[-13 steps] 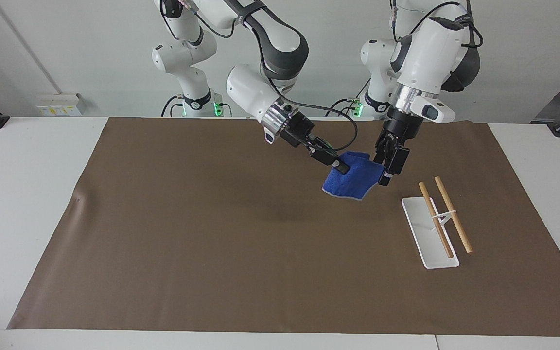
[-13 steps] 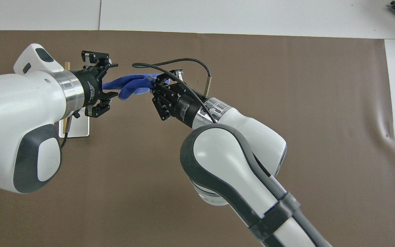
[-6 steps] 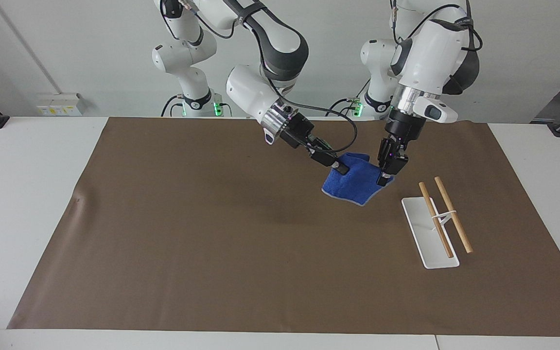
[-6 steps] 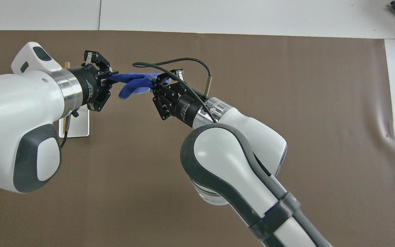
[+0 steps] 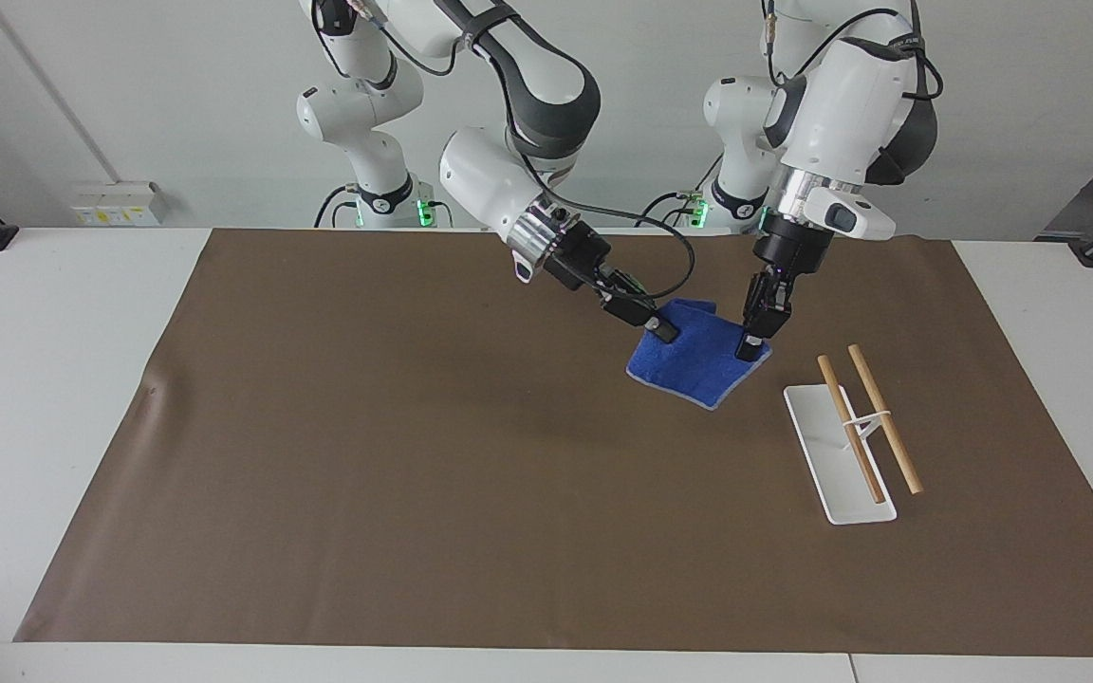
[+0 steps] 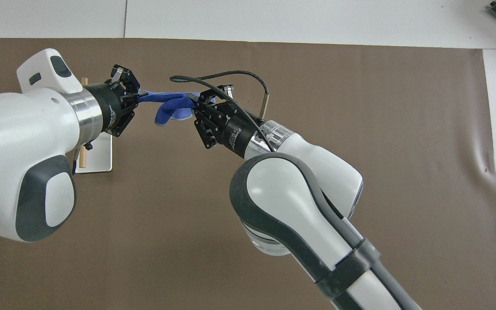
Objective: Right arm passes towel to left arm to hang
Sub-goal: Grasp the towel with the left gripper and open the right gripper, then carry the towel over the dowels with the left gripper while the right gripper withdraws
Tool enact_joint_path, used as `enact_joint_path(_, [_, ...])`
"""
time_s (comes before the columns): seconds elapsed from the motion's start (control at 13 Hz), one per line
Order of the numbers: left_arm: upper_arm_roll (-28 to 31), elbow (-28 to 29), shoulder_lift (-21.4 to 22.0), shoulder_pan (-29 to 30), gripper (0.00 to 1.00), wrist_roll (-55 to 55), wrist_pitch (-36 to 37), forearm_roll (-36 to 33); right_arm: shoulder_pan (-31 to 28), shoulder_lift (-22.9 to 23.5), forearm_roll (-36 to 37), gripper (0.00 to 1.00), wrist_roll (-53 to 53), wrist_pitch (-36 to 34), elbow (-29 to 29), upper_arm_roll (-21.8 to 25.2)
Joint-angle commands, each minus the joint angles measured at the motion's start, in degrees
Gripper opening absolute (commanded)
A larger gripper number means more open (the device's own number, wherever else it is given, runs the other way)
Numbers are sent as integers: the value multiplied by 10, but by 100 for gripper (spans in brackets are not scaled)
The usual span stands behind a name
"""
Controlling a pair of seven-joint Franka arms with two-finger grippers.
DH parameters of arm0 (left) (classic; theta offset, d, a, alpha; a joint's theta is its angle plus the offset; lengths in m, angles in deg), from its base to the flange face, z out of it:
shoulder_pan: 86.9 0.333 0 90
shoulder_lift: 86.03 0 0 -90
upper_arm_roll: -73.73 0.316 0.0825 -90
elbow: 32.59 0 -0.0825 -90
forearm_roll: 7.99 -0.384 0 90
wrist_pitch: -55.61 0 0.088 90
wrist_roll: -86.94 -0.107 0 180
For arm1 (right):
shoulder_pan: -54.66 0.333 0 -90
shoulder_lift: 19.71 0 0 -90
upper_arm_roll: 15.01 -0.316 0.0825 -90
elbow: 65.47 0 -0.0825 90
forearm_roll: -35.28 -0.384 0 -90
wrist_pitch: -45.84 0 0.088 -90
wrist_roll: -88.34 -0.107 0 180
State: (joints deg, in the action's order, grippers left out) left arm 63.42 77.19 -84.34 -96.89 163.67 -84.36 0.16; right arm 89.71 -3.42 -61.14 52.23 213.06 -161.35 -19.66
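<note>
1. Facing view: the towel point(image 5: 694, 361) is hanging in the air above the brown mat point(image 5: 414, 474), stretched between both grippers. The right gripper point(image 5: 662, 329) is pinching the corner toward the right arm's end of the table, and the left gripper point(image 5: 749, 348) is clamping the other corner, fingers pointing down. The towel's long axis is running from one gripper to the other, its loose part sagging below them. The rack point(image 5: 841, 455), a white base carrying two wooden rods, is standing toward the left arm's end, just beside the left gripper, so the left arm is the nearer one for hanging.

2. Overhead view: the towel point(image 6: 168, 105) is showing as a taut blue band from the left gripper point(image 6: 139, 95) to the right gripper point(image 6: 196, 103). Both seem closed on cloth, though the right gripper's fingertips are partly hidden here. This view is hiding most of the rack point(image 6: 97, 157) under the left arm, and height above the mat is readable only from the facing view.
</note>
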Motion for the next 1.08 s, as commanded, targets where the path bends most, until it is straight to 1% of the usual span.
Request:
enact_joint_path(0.0, [-1,12,11,5,0,-62,-6,8,-6,9,-3,83,29,17,11,-4])
enact_joint_path(0.08, [-1,11,10,5,0,-71,-6,8,-6,9,-3,100,75,37,9,-4])
enact_joint_path(0.15, [0,11,10,5,0,-76,-5,7,-6,10,-2,100,131,57,5,-4])
enact_joint_path(0.46, [1,11,10,5,0,-116,-2,5,-28,9,12,100,352,73,-25,-2])
enact_joint_path(0.62, [5,11,10,11,0,-152,0,5,-45,10,64,100,460,87,-47,-2])
enact_joint_path(0.69, [6,11,11,15,0,-155,7,5,-56,9,88,100,485,87,-58,-1])
enact_joint_path(0.85, [28,13,12,18,0,-156,28,4,-81,9,152,100,507,84,-73,-1])
enact_joint_path(1.0, [63,13,13,18,0,-156,46,2,-109,9,251,100,510,67,-81,-1])
